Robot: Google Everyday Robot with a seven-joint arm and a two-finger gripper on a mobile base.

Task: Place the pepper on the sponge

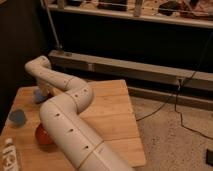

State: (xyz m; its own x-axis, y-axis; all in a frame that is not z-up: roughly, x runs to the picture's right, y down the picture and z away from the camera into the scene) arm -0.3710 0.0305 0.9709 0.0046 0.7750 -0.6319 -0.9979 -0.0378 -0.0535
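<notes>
My white arm reaches across the wooden table (110,107) to its far left side. The gripper (43,91) hangs at the arm's end, low at the right edge of the sponge (38,96). The sponge is a light blue-grey pad, and only its left part shows beneath the arm. The pepper is hidden from view.
A round darker blue object (17,117) lies near the table's left edge. A red-orange bowl (42,135) sits partly behind my arm at the front left. A white bottle (9,153) lies at the front left corner. Cables run over the floor to the right.
</notes>
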